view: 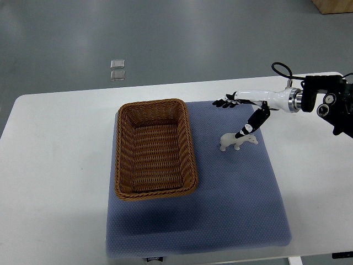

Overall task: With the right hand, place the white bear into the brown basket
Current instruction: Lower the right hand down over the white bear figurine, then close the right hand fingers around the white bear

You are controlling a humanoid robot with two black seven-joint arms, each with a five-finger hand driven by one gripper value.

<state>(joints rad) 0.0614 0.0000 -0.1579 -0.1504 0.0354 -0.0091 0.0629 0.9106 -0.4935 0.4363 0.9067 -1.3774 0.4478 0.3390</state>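
A white bear (238,141) stands upright on a blue mat (231,210), just right of the empty brown basket (155,149) it is bound for. The right hand (246,116) reaches in from the right edge, fingers spread and one fingertip touching or just above the bear's back, apparently lining up a grasp. Mat and basket lie on a white table (55,165).

Woven wicker basket (155,149), matt blue cloth mat (231,199), smooth white table (55,165).
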